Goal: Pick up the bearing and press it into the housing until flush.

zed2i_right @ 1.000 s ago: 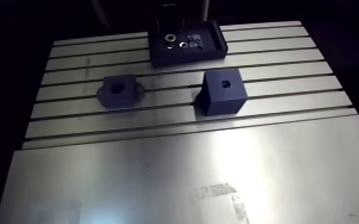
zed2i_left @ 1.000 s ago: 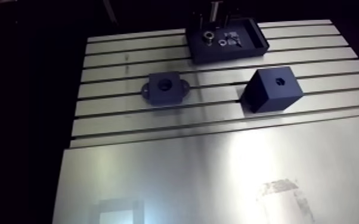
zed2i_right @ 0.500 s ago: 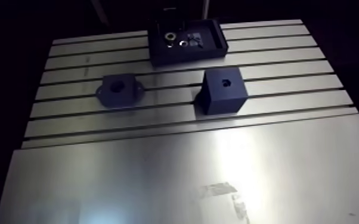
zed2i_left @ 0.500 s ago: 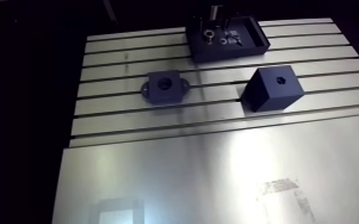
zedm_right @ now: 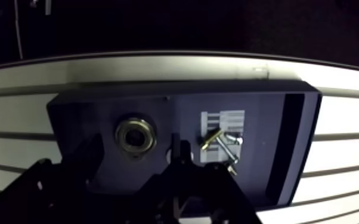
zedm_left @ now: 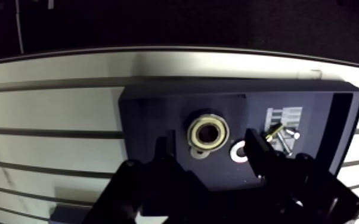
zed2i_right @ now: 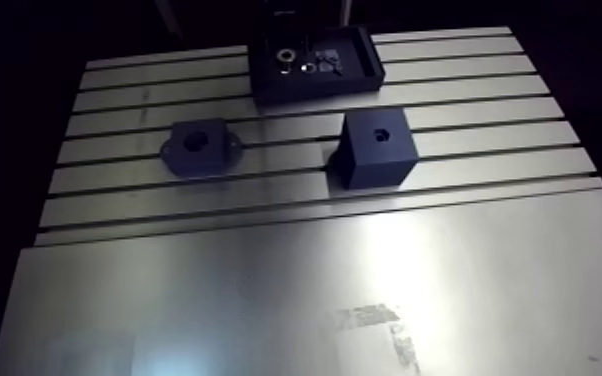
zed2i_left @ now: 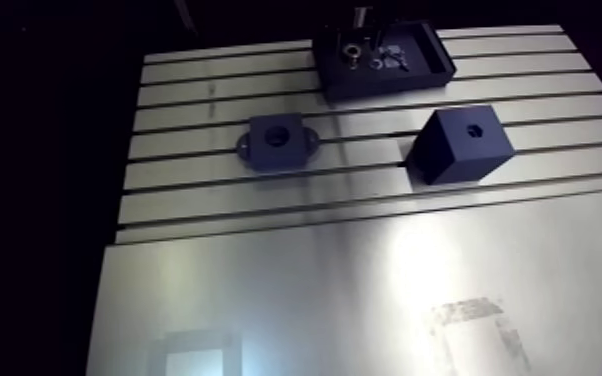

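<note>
Hanging over the black tray [zedm_left: 158,107] with hand [zedm_left: 212,152] spread wide, gripping nothing. Straddling the bearing [zedm_left: 208,132], flat between the fingers [zedm_left: 260,154], presumably to close on its outer ring. Well apart from hand on desk [zed2i_left: 265,215]: flanged housing [zed2i_left: 277,143], bore upward for pressing.

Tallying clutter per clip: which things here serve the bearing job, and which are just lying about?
Job: bearing, housing, open hand.
Lying about: washer, screws, block; the tray merely holds the parts.
</note>
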